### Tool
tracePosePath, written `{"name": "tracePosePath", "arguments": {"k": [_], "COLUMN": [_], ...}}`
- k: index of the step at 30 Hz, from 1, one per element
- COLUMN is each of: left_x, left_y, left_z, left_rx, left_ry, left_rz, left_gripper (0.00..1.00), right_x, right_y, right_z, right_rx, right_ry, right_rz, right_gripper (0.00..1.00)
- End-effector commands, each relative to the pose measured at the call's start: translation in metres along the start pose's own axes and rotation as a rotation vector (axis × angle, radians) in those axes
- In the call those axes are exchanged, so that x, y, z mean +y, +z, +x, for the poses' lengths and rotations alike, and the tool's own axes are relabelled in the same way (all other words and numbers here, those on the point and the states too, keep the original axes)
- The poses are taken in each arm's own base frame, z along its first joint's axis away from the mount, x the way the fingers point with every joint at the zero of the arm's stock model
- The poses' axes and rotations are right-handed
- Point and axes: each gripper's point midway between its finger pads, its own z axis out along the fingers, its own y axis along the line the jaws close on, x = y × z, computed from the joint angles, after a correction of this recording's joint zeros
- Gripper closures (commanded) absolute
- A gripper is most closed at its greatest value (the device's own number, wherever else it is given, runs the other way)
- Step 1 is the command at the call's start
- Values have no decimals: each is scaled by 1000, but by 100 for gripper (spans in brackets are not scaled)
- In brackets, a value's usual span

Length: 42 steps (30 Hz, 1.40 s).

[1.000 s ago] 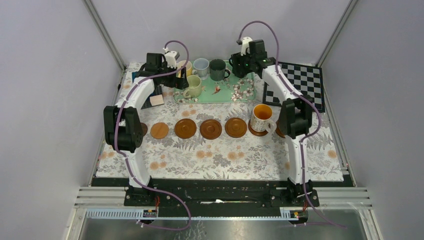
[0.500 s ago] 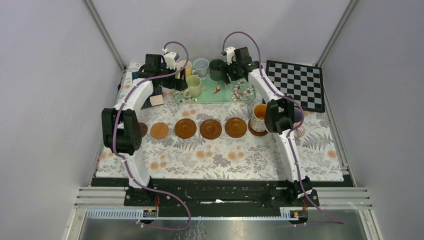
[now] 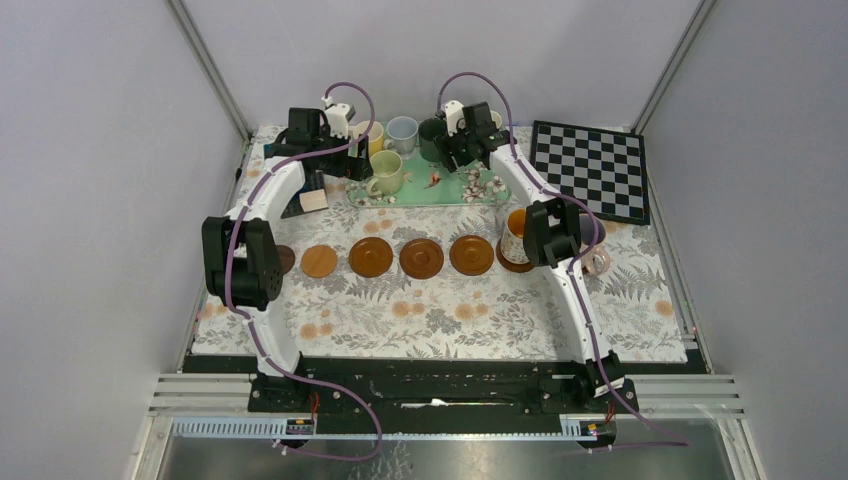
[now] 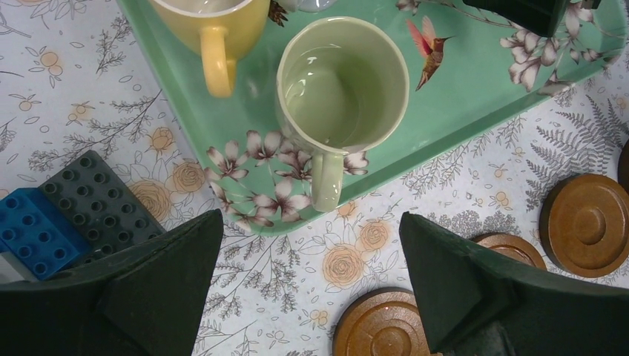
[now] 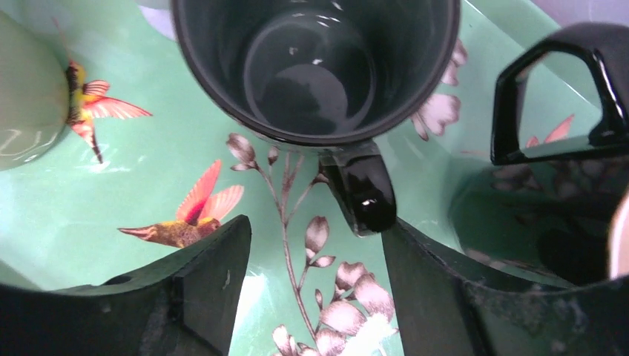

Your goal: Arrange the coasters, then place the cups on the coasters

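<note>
Nearest me, the coasters [image 3: 421,258] lie in a left-to-right row. Four are bare, and a darker one is half hidden behind my left arm. At the right end the floral mug [image 3: 514,232] sits on a coaster. The pinkish mug [image 3: 598,262] peeks out beyond the right elbow; I can't tell what is under it.

Farther back, the tray [image 3: 450,192] holds the rest: pale green mug [image 4: 343,81], yellow mug [image 4: 211,22], pale blue mug [image 3: 402,132], dark green mug [image 5: 315,67] and black mug [image 5: 549,230].

The left gripper [image 4: 311,297] is spread wide and empty, above the pale green mug's handle. The right gripper [image 5: 315,289] is parted, with the dark green mug's handle tip between its fingers, gripping nothing. My read: arranging is done, and most of the placing remains.
</note>
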Motion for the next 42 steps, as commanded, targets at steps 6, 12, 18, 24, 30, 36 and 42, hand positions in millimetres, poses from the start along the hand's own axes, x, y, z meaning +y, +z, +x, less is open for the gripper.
{"name": "tracePosePath", "arguments": {"k": [6,12,18,24,30,36,42], "left_x": [2,4,6,3,2,-1,-3], "left_y": [-19,-19,-19,-17,-16,-18,-23], "left_z": [-24,-24,-23,-19,-21,-23,-20], "left_rx": [-75,-76,-74,-67,-73,-79,-81], "left_ry": [27,26,20,6,-2,-7,-3], "left_rz": [-24,-25,-28,-7,2,10,8], "left_gripper": [1,1,1,1,1,1,1], "right_x": [27,22,15,19,26,41,52], "right_y": [-14,-2,2,-12,-42,-63,-84], "right_z": [-47,-44,-49,-53,-55,-34,-10], "right_rx": [-126,-122,-145,-135,-103,-3,104], "right_ry": [-74,-73,-63,-31,9,44,105], "right_rz": [-72,-34,15,10,-11,-70,-97], "right_gripper": [43,47,56,73,86,90,87]}}
